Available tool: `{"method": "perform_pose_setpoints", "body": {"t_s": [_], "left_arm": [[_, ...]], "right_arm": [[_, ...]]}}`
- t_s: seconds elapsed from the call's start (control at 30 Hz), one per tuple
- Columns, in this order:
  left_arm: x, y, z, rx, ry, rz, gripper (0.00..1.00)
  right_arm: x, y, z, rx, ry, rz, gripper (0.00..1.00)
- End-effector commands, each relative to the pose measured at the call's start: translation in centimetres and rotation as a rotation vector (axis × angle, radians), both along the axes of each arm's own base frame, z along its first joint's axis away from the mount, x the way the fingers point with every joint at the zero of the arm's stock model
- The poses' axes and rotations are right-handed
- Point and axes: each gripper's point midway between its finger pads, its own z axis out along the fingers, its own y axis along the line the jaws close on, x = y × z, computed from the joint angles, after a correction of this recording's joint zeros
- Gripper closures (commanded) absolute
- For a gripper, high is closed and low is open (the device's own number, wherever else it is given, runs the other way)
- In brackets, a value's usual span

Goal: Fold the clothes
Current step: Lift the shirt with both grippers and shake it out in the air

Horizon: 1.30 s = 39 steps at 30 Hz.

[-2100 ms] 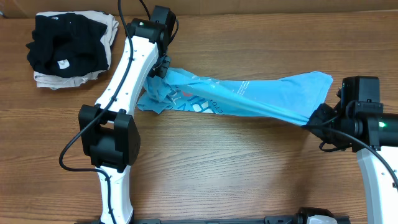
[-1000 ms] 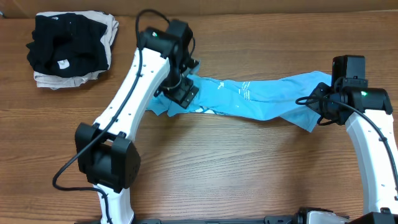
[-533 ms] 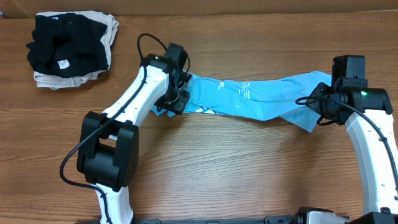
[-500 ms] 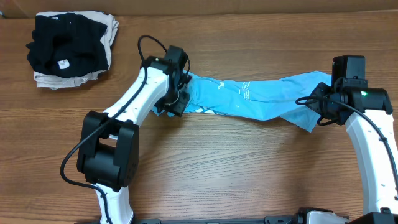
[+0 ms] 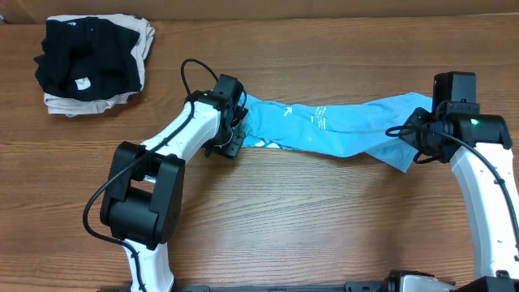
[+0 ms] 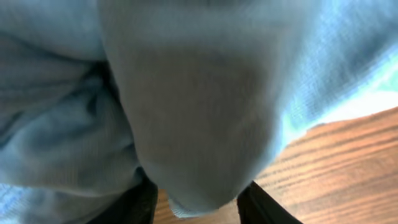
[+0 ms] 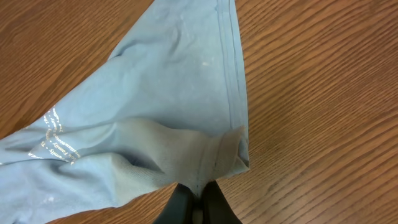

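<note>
Print on T-shirt (image 7: 174, 81): unreadable

Soft matt knit T-shirt (image 5: 340, 126); smooth grained wood table (image 5: 284, 211).

black garment (image 5: 85, 53) — white tag (image 5: 81, 82) | atop beige garment (image 5: 143, 49), seemingly folded | far-left corner of wooden table (image 5: 308, 219)

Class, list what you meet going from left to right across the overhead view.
The pile of black and beige garments → left gripper → blue T-shirt → right gripper.
</note>
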Motion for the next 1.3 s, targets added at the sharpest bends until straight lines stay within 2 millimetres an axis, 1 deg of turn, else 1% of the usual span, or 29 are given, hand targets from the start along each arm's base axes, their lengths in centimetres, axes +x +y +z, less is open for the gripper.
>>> {"method": "perform_pose_setpoints", "body": {"t_s": [0.0, 0.03, 0.07, 0.1, 0.13, 0.2, 0.27, 0.3, 0.33, 0.37, 0.4, 0.43, 0.47, 0.5, 0.53, 0.57, 0.63, 0.67, 0.7, 0.73, 0.8, 0.87, 0.93, 0.97, 1.07, 1.1, 1.17, 1.27], "left_arm": [[0.2, 0.0, -0.3, 0.017, -0.017, -0.021, 0.64], [0.3, 0.0, -0.2, 0.02, -0.022, -0.02, 0.68], [0.3, 0.0, -0.2, 0.02, -0.024, -0.02, 0.78], [0.3, 0.0, -0.2, 0.02, -0.024, -0.02, 0.91], [0.3, 0.0, -0.2, 0.02, -0.024, -0.02, 0.96], [0.4, 0.1, -0.2, 0.023, -0.025, -0.019, 0.96], [0.7, 0.7, 0.1, 0.056, -0.041, 0.024, 0.96], [1.3, 1.1, 1.1, 0.073, -0.058, 0.083, 0.96], [1.9, 1.1, 2.0, 0.068, -0.068, 0.108, 0.96], [2.7, 1.1, 3.3, 0.059, -0.082, 0.128, 0.96], [4.1, 1.1, 6.2, 0.049, -0.113, 0.144, 0.96], [4.9, 1.2, 7.7, 0.048, -0.131, 0.152, 0.96], [6.0, 1.8, 10.3, 0.055, -0.168, 0.169, 0.96], [6.7, 2.2, 12.3, 0.059, -0.197, 0.182, 0.96], [8.1, 3.4, 16.7, 0.07, -0.269, 0.214, 0.96], [8.6, 4.2, 19.1, 0.074, -0.312, 0.234, 0.96], [9.4, 5.7, 23.3, 0.086, -0.397, 0.271, 0.96], [9.7, 6.6, 25.7, 0.095, -0.448, 0.294, 0.96], [9.7, 7.3, 27.2, 0.101, -0.482, 0.309, 0.96], [9.8, 8.1, 29.5, 0.106, -0.534, 0.331, 0.96], [9.5, 9.4, 32.7, 0.116, -0.609, 0.36, 0.96], [9.1, 10.4, 35.2, 0.126, -0.671, 0.384, 0.96], [8.6, 11.3, 37.3, 0.141, -0.724, 0.41, 0.96], [7.9, 12.5, 39.3, 0.183, -0.781, 0.446, 0.96], [6.8, 14.3, 42.0, 0.253, -0.863, 0.507, 0.96], [6.3, 14.9, 43.2, 0.271, -0.9, 0.531, 0.96], [5.2, 15.8, 45.4, 0.282, -0.966, 0.572, 0.96], [3.1, 16.2, 48.6, 0.235, -1.057, 0.598, 0.96]], "right_arm": [[0.6, -0.6, 1.2, -0.018, -0.037, -0.012, 0.96], [0.6, -0.6, 1.2, -0.018, -0.037, -0.011, 0.96], [0.6, -0.6, 1.2, -0.018, -0.037, -0.012, 0.96], [0.6, -0.6, 1.2, -0.018, -0.037, -0.012, 0.96], [0.6, -0.6, 1.2, -0.018, -0.037, -0.011, 0.96], [0.6, -0.6, 1.2, -0.018, -0.037, -0.012, 0.96], [0.6, -0.6, 1.2, -0.018, -0.038, -0.012, 0.96], [0.7, -0.6, 1.3, -0.019, -0.042, -0.012, 0.96], [0.9, -0.6, 1.4, -0.019, -0.051, -0.012, 0.96], [1.0, -0.6, 1.6, -0.019, -0.06, -0.012, 0.96], [1.2, -0.5, 2.2, -0.017, -0.072, -0.01, 0.96], [1.2, -0.5, 2.8, -0.015, -0.079, -0.009, 0.96], [1.2, -0.5, 3.7, -0.016, -0.09, -0.009, 0.96], [1.2, -0.5, 4.5, -0.017, -0.1, -0.009, 0.96], [1.2, -0.5, 6.5, -0.022, -0.13, -0.006, 0.96], [1.1, -0.5, 7.6, -0.024, -0.147, -0.006, 0.96], [1.0, -0.5, 9.9, -0.033, -0.186, 0.005, 0.96], [0.9, -0.5, 11.3, -0.039, -0.209, 0.01, 0.96], [0.8, -0.5, 12.2, -0.041, -0.226, 0.01, 0.96], [0.6, -0.5, 13.2, -0.043, -0.243, 0.01, 0.96], [0.3, -0.5, 15.0, -0.05, -0.275, 0.014, 0.96], [-0.1, -0.4, 16.3, -0.053, -0.297, 0.015, 0.96], [-0.6, -0.4, 17.4, -0.055, -0.316, 0.015, 0.96], [-1.3, -0.3, 18.5, -0.057, -0.336, 0.014, 0.96], [-2.5, -0.2, 20.6, -0.065, -0.381, 0.012, 0.96], [-3.1, -0.2, 21.7, -0.07, -0.405, 0.016, 0.96], [-4.4, -0.1, 23.7, -0.083, -0.454, 0.024, 0.96], [-6.9, -0.1, 26.9, -0.107, -0.538, 0.014, 0.96]]}}
